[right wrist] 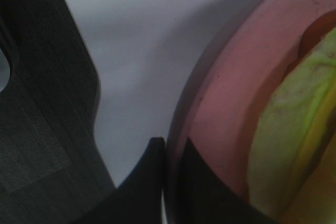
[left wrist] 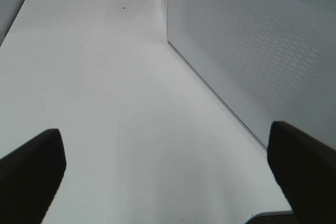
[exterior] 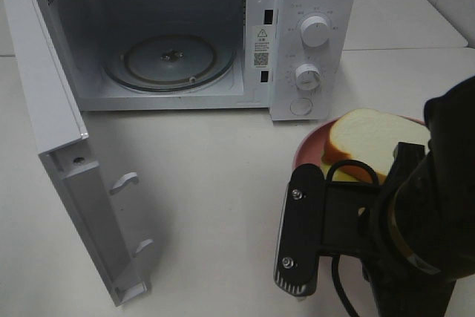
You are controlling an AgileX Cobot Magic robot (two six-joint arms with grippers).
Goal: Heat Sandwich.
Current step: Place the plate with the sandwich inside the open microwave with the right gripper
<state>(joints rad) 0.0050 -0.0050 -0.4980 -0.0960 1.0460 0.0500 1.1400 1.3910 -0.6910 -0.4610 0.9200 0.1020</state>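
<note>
The sandwich [exterior: 375, 139], white bread with a tan crust, lies on a round pink plate [exterior: 308, 150] at the right of the table, in front of the microwave's control panel. My right arm [exterior: 415, 213] hangs over the plate's near side and hides its own fingertips in the high view. In the right wrist view my right gripper [right wrist: 171, 146] is shut on the plate [right wrist: 236, 103], pinching its rim, with green lettuce and yellow filling of the sandwich [right wrist: 294, 124] beside it. My left gripper [left wrist: 165, 132] is open and holds nothing, above bare table next to the microwave door [left wrist: 252, 51].
The white microwave [exterior: 312, 35] stands at the back with its door [exterior: 59, 131] swung fully open to the left. Its glass turntable [exterior: 169, 61] carries nothing. The left arm is outside the high view.
</note>
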